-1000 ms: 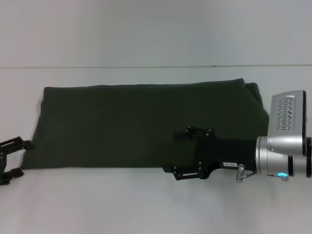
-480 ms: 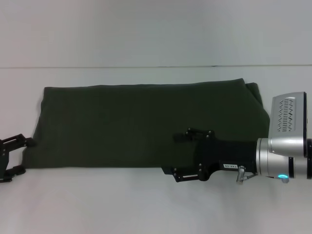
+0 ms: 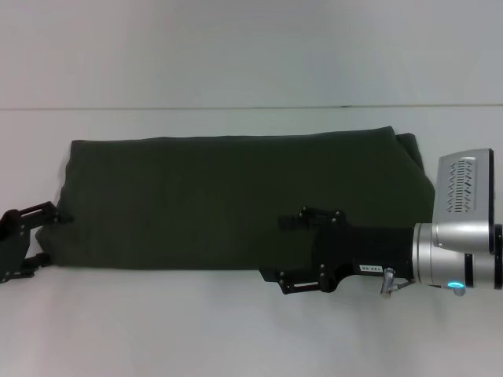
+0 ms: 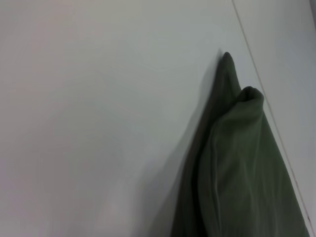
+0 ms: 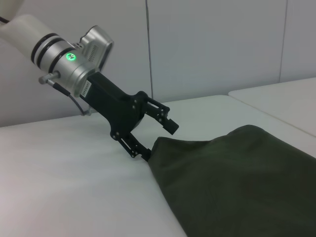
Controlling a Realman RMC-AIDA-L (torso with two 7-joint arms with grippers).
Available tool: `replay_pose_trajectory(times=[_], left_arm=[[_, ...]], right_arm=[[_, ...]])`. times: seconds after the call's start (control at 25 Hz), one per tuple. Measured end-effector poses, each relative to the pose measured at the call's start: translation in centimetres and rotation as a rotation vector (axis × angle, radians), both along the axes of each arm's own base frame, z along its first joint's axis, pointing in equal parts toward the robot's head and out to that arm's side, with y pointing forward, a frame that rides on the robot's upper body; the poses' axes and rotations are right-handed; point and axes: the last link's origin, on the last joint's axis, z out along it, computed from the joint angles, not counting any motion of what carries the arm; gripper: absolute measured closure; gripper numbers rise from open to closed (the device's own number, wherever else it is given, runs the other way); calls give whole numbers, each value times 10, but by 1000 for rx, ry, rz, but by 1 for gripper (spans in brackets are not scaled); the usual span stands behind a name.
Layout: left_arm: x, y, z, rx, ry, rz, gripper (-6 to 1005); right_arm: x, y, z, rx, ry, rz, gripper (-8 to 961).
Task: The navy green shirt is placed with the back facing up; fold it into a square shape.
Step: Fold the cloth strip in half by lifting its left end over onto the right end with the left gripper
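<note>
The navy green shirt point(image 3: 228, 196) lies flat on the white table as a long horizontal band, plain side up. In the head view my left gripper point(image 3: 53, 238) is open at the shirt's left near corner, its fingers straddling the edge. The right wrist view shows that left gripper point(image 5: 159, 143) too, its lower finger touching the corner of the shirt point(image 5: 237, 173). My right gripper point(image 3: 277, 247) is open over the shirt's near edge, right of centre. The left wrist view shows only a bunched fold of the shirt point(image 4: 237, 168).
The white table point(image 3: 236, 330) runs bare in front of the shirt and ends at a far edge against a second white table. The second white table point(image 5: 276, 94) stands beyond a gap in the right wrist view.
My left gripper has moved right, from just off the shirt's left edge to over its near corner. The right arm has barely moved.
</note>
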Motion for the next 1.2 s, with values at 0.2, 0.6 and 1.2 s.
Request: replay_pose_trajectory(times=[0.2, 0.6, 1.2], left_arm=[[7, 9, -2, -13, 13, -26, 162], [12, 16, 0, -85, 114, -73, 193], [12, 22, -1, -83, 160, -81, 698]], right_arm=[[0, 0, 0, -2, 1, -2, 8], [-1, 0, 1, -1, 6, 1, 9], [-2, 0, 1, -2, 15, 0, 8]])
